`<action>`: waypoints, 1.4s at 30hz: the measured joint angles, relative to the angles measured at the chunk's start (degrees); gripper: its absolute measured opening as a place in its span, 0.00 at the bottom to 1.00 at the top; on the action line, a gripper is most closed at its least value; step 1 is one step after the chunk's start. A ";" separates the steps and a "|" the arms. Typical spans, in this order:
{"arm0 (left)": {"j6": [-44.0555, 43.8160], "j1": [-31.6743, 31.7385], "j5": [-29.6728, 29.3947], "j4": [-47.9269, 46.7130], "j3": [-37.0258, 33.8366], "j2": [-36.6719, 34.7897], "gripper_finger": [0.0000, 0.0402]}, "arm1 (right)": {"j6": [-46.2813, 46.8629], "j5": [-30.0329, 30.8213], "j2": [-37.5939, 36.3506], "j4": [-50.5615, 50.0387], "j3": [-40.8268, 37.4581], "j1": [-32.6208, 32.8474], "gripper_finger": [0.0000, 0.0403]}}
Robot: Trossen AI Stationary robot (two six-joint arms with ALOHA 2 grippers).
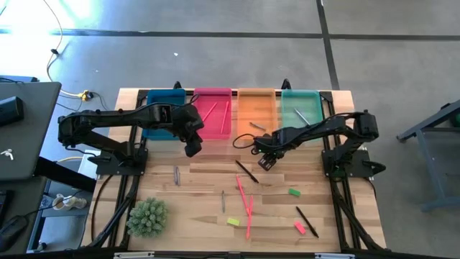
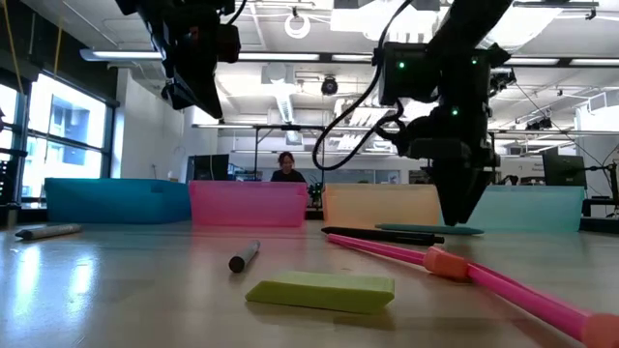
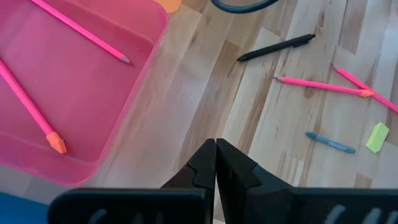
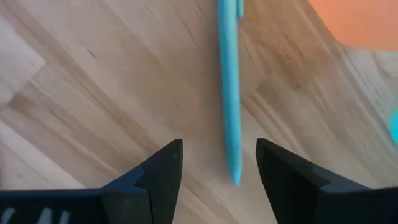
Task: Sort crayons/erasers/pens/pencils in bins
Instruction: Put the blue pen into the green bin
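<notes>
- Teal pen (image 4: pixel 228 93) lying on bare wood straight ahead of the right gripper (image 4: pixel 219 149), its tip sitting between the spread fingers. Nothing clamped yet, with the orange bin (image 4: pixel 360 18) just beyond.
- Looks like the pick-up step on that pen. Next move calls for sinking lower, centring on the barrel, closing, then lifting clear toward the row of bins past the fingertips.
- Left gripper (image 3: pixel 216 146) pinched together on nothing, hovering just off the front wall of the pink bin (image 3: pixel 163 18).
- Counting bins: four, with the blue bin (image 1: pixel 164 95) and teal-green bin (image 1: pixel 300 93) at the ends.
- Counting erasers: three, all loose on the table on the near side of the right gripper. Green eraser (image 1: pixel 293 192), yellow-green eraser (image 1: pixel 233 221), pink eraser (image 1: pixel 300 227).
- Counting pink pencils (image 1: pixel 249 212): two crossed on the table, two more already in the pink bin.
- Counting black pens (image 1: pixel 246 171): two on the table, one just beside the right gripper.
- Counting crayons (image 1: pixel 177 175): three short sticks loose, a fourth apparently in the orange bin.
</notes>
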 joint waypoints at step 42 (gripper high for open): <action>0.07 -0.02 0.04 -0.24 0.00 0.00 0.00 | -1.62 -6.55 3.40 -2.34 0.15 -1.86 0.02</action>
